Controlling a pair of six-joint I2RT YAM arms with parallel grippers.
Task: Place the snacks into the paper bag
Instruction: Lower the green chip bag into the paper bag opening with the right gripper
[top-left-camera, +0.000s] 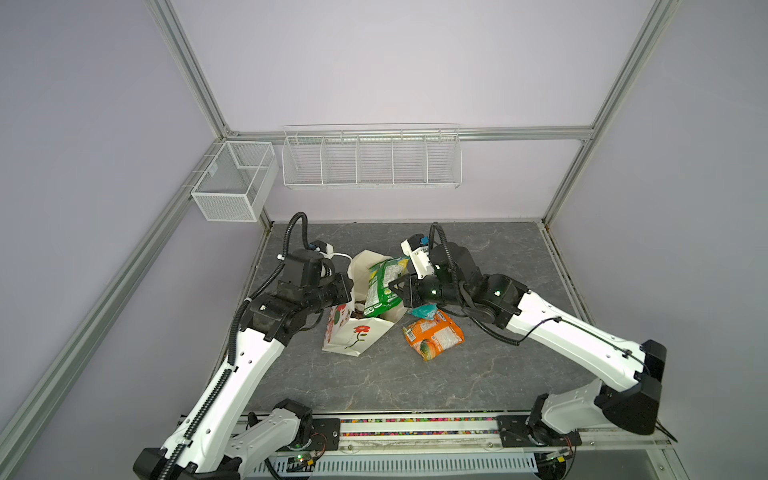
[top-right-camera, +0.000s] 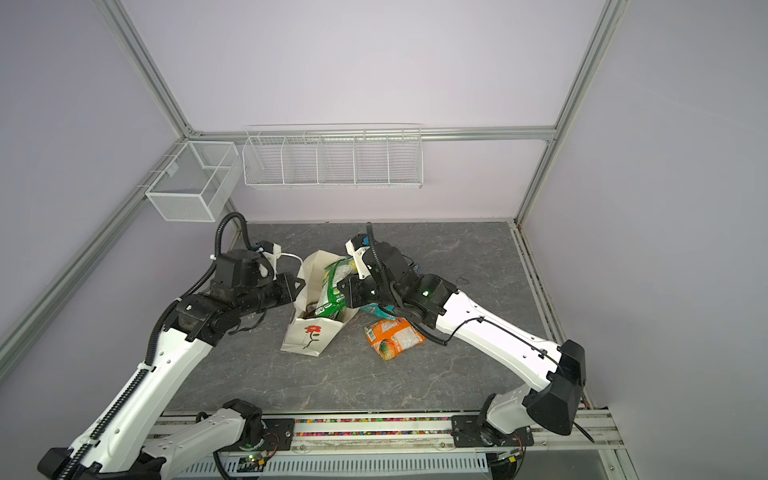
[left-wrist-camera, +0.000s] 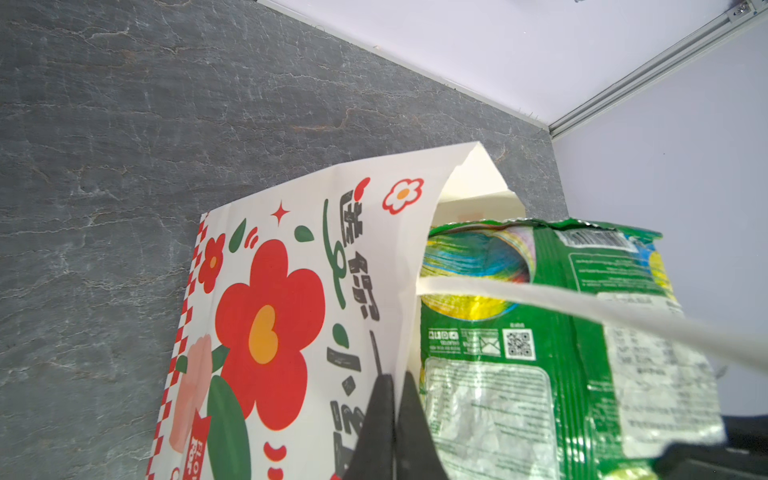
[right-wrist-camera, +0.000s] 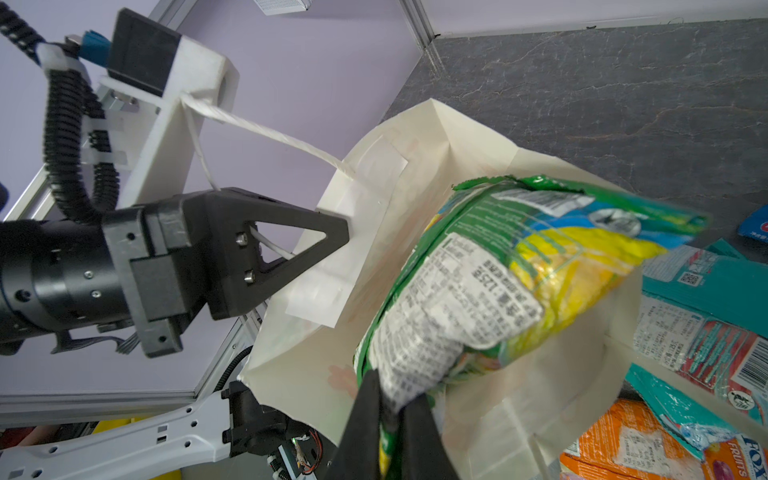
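Tabletop (top-left-camera: 415, 382) of grey stone bears the paper bag (top-left-camera: 357, 338), which stands open near the middle. The green bag (top-left-camera: 380, 286) pokes half out of its mouth. The orange bag (top-left-camera: 434, 334) lies just beside, with the teal bag (top-left-camera: 424, 309) overlapping it. My left gripper (left-wrist-camera: 397, 376) pinches the paper bag's rim, and my right gripper (right-wrist-camera: 395, 395) clamps the green bag's edge.

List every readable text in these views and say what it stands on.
"FOX", "FRUITS": packet, cut by the frame edge.
"FLO", "For": red tag on the paper bag, cut off.
Black Chinese lettering: paper bag, begins "送", rest partly hidden.
Green bag: QR code and fine print, too small to read.
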